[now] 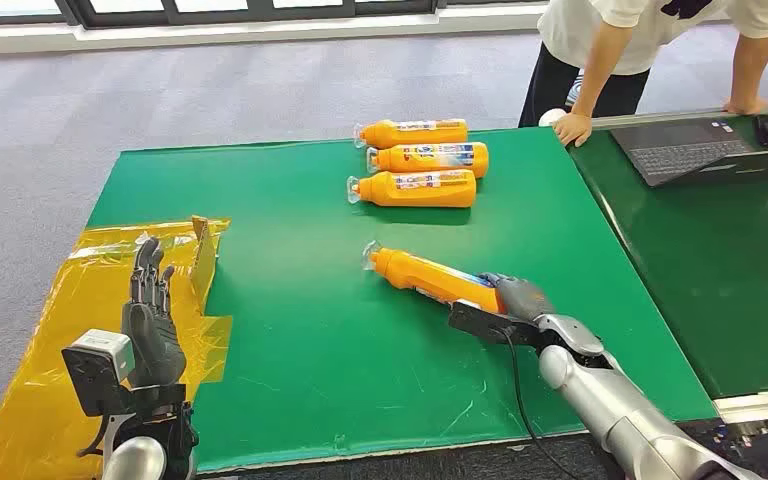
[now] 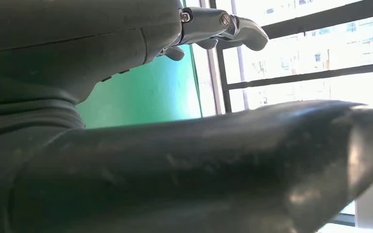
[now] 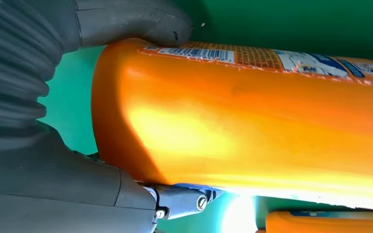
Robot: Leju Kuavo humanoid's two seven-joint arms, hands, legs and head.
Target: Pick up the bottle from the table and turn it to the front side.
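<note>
An orange bottle (image 1: 428, 277) with a clear cap lies on its side near the middle of the green table (image 1: 310, 330), cap pointing to the far left. My right hand (image 1: 510, 303) grips its base end; in the right wrist view the thumb (image 3: 131, 22) and fingers (image 3: 179, 201) close around the orange bottle (image 3: 252, 121), whose label runs along one edge. My left hand (image 1: 150, 325) stands upright over the yellow sheet at the table's left, fingers straight and apart, holding nothing; the same left hand (image 2: 175, 160) looms large in its wrist view.
Three more orange bottles (image 1: 418, 160) lie side by side at the table's far middle. A yellow plastic sheet (image 1: 40, 360) covers the left end. A second green table at right carries a laptop (image 1: 690, 148). A person (image 1: 650, 50) leans on both tables at the far edge.
</note>
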